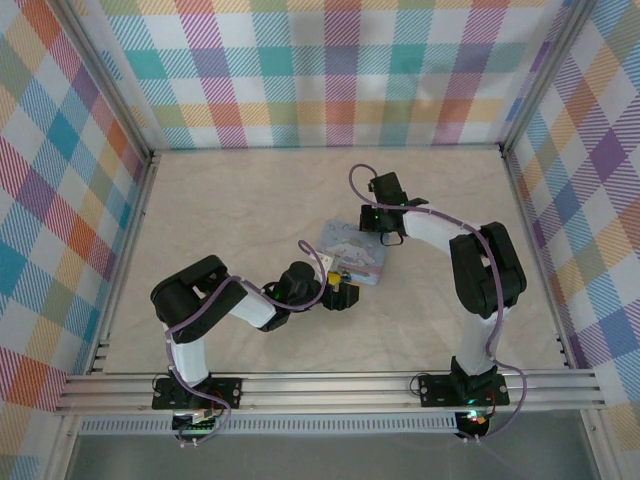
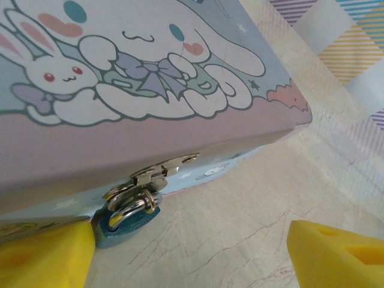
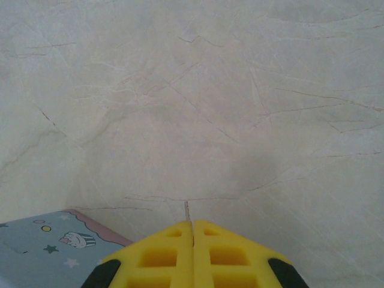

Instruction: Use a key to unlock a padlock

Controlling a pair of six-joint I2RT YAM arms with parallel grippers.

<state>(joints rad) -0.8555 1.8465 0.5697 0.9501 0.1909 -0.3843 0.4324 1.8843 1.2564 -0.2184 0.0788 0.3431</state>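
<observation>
Under the front edge of the blue cartoon box (image 2: 180, 90), the padlock (image 2: 129, 215) hangs from a shiny silver clasp (image 2: 162, 171). It is tiny, with a blue-green body and a round silver loop. It sits right beside one chunky yellow finger (image 2: 42, 255) of the left gripper (image 2: 192, 258), whose jaws stand wide apart. The right gripper (image 3: 192, 231) is squeezed shut. A thin grey bit, likely the key (image 3: 186, 210), pokes out over the pale, crackly table (image 3: 240, 90).

Shiny metal padlock (image 2: 129, 217), dull metal key (image 3: 186, 210), matt box (image 2: 180, 129).
</observation>
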